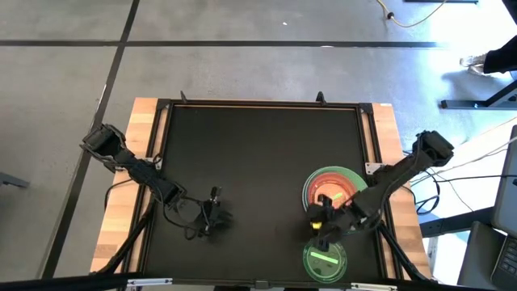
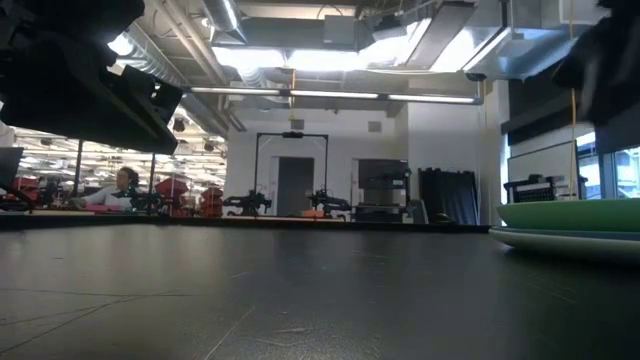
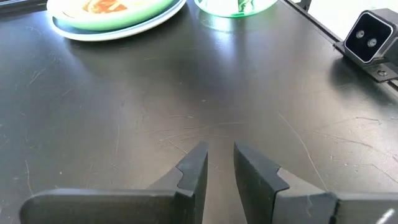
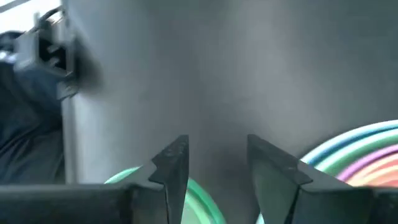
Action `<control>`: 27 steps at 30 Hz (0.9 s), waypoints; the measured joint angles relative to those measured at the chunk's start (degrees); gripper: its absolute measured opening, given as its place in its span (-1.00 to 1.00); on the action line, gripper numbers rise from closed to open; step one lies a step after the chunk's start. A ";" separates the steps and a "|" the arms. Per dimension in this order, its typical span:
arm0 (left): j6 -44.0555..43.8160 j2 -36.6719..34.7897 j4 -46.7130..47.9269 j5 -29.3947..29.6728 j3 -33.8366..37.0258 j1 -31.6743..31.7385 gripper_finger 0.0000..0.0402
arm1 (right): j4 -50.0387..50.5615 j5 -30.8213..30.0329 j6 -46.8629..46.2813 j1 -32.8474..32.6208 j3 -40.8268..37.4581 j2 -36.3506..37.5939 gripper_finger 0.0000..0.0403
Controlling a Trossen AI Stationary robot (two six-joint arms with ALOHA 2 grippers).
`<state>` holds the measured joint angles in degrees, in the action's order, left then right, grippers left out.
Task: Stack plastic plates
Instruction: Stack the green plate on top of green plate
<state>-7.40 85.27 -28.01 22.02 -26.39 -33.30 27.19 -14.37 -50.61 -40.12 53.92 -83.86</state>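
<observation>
A stack of plates (image 1: 333, 187) lies flat on the black mat near the right side: white at the bottom, then green, with orange and pink showing on top. In the low view its green and white rims (image 2: 572, 226) show. One small translucent green plate (image 1: 325, 259) with a centre stripe lies flat by the near edge. My right gripper (image 1: 320, 223) hovers open and empty between the two; its wrist view shows the fingers (image 4: 217, 158) above the mat, with the small plate (image 4: 202, 193) and the stack's coloured rims (image 4: 357, 155) on either side. My left gripper (image 1: 214, 215) waits near the mat's near-left part, its fingers (image 3: 221, 163) a narrow gap apart.
The black mat (image 1: 258, 145) sits in a raised frame on a wooden table. A small camera block (image 3: 371, 36) stands at the near edge. Cables lie by the left gripper (image 1: 186, 220). The mat's far left and middle hold no objects.
</observation>
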 joint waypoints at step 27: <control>-1.27 0.00 0.09 -0.02 0.00 0.00 -0.64 | 0.35 1.94 3.23 -6.65 2.92 -14.17 -0.25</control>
<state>-8.67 85.27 -27.92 22.00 -26.39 -33.30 27.54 -12.43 -47.38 -46.76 56.84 -98.02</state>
